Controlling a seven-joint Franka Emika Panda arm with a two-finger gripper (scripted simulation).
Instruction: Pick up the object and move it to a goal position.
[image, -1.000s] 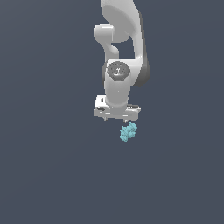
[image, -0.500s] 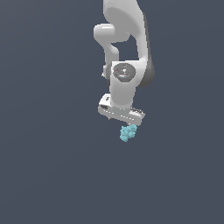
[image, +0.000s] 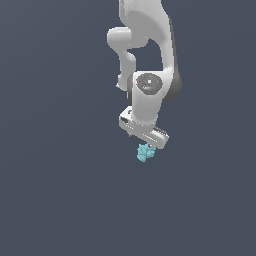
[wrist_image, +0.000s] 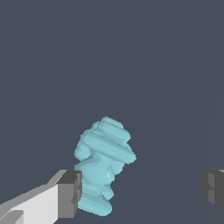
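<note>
The object, a small light-cyan knobbly cluster, sits just under the claw at the end of the white Panda arm, a little below the middle of the exterior view. In the wrist view the object shows as a stack of rounded ridges and lumps, taller than wide, lying right beside one dark finger pad. The other pad stands well apart from it. So the claw is spread wide and grips nothing, with the cluster off-centre between the fingers, hard against one of them. Whether it actually touches that pad I cannot tell.

It is much smaller than the claw, so it is probably light. The render suggests a hard, rigid body rather than a soft one. The bumpy outline offers no flat faces, so a grip could easily roll or squirt out. The broad middle ridges look like the safest place to close on, with the fingers centred first so both pads meet it together.

All around is plain dark grey, with no visible edge, corner, wall or other thing. I cannot tell from either view whether the object rests on a surface or where that surface ends. No goal marker shows. Room for moving appears open on every side.
</note>
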